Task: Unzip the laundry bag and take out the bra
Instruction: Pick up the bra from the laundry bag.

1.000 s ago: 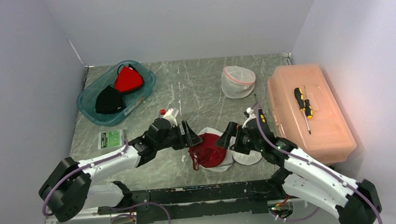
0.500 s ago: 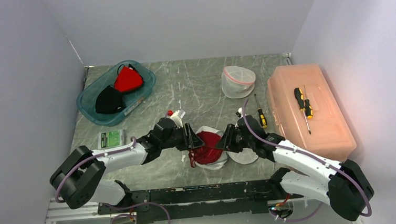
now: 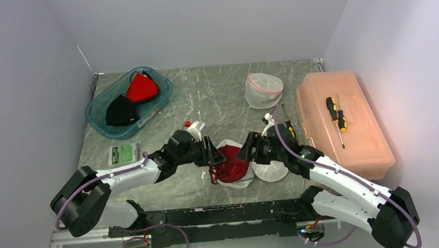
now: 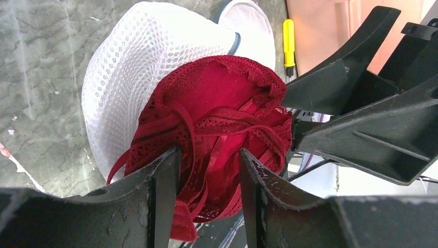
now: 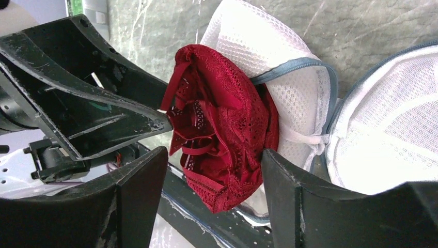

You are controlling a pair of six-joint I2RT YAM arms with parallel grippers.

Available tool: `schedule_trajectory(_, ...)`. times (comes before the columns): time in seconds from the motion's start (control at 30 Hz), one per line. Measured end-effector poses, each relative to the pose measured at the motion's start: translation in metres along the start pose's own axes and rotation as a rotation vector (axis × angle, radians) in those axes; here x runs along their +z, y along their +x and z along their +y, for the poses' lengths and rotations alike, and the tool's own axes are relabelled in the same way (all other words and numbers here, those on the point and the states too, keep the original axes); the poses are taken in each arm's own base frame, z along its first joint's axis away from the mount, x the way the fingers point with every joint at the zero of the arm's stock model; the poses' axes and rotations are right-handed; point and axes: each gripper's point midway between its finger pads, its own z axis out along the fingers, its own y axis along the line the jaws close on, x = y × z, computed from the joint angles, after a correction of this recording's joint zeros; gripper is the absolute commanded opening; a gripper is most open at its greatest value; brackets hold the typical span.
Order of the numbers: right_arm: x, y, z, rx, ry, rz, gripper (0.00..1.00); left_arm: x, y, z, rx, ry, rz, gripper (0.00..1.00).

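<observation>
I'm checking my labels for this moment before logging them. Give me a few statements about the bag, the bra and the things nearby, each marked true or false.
1. The laundry bag lies zipped shut. False: it is open, its mesh halves spread apart.
2. The red bra sits between the fingers of the right end effector. True.
3. The right end effector is clamped shut. False: its fingers stand wide apart.
4. A screwdriver lies on the lid of the orange box. True.
5. The teal bin is empty. False: it holds a red item and a black item.
</observation>
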Motion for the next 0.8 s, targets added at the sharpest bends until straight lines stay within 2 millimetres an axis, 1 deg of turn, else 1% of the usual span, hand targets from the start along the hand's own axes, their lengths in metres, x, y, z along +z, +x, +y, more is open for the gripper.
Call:
schedule_trajectory(0.07,0.0,0.0,0.001,-0.002,0.002,0.009,0.62,0.0,0.0,0.0,0.0,0.001,-0.001,0.5)
schedule_trajectory(0.2,0.009,0.008,-0.004,0.007,0.039,0.067,0.6,0.0,0.0,0.0,0.0,0.001,-0.001,0.5)
schedule_trajectory(0.3,0.016,0.016,-0.01,0.015,0.063,0.108,0.6,0.0,0.0,0.0,0.0,0.001,-0.001,0.5)
schedule_trajectory(0.5,0.025,0.023,-0.015,0.02,0.083,0.143,0.6,0.0,0.0,-0.001,0.0,0.002,-0.002,0.49)
schedule_trajectory(0.53,0.026,0.024,-0.016,0.021,0.087,0.149,0.59,0.0,-0.001,-0.001,0.0,0.004,-0.003,0.49)
schedule_trajectory(0.63,0.029,0.027,-0.018,0.021,0.097,0.16,0.47,0.0,-0.001,-0.002,0.001,0.007,-0.006,0.49)
schedule_trajectory(0.7,0.03,0.028,-0.019,0.02,0.099,0.163,0.34,0.0,-0.002,-0.002,0.0,0.01,-0.008,0.49)
schedule_trajectory(0.8,0.035,0.029,-0.022,0.021,0.108,0.171,0.2,0.0,-0.001,-0.001,-0.002,0.011,-0.008,0.49)
